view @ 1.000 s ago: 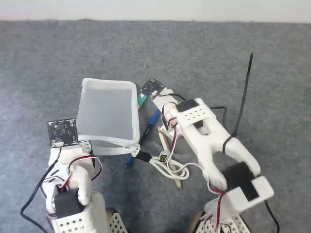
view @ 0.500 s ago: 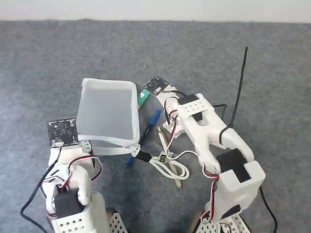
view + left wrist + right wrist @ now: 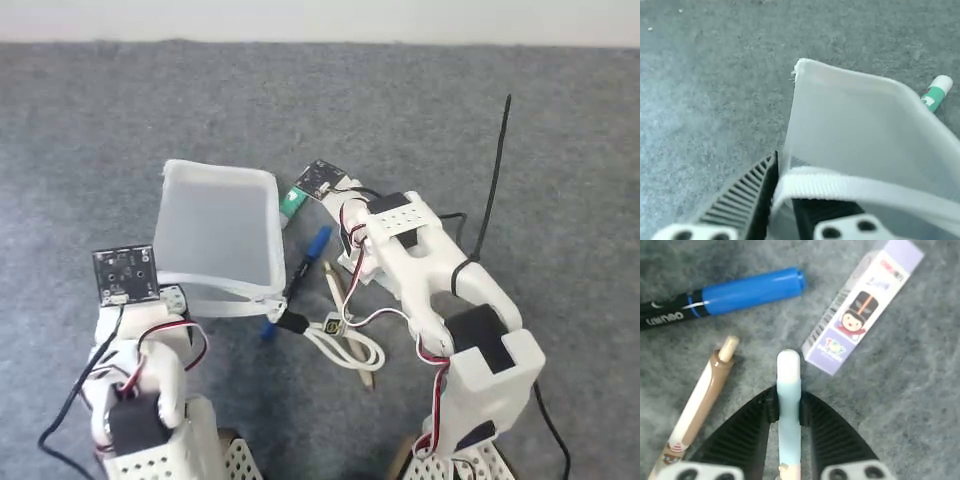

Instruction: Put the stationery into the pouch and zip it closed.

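The translucent white zip pouch lay on the grey, carpet-like tabletop, left of the loose stationery. Its white zipper band was at the end nearest the arms. The left jaws were pressed together on that band at a near corner, with one ribbed black finger outside the pouch wall. A green-and-white stick lay just beside the pouch's far right corner.

The right jaws pinched a pale blue pen with a white tip, which stuck out straight ahead between them. Its tip sat near a corner of a lilac printed eraser box without touching it. A slim brown-and-cream pen lay slanted on the other side of the held pen, apart from it. Beyond both lay a black marker with a blue cap.

In the high view the marker lay just beside the pouch's right edge. The right arm leaned over the stationery, and a loop of white cable crossed the brown pen.
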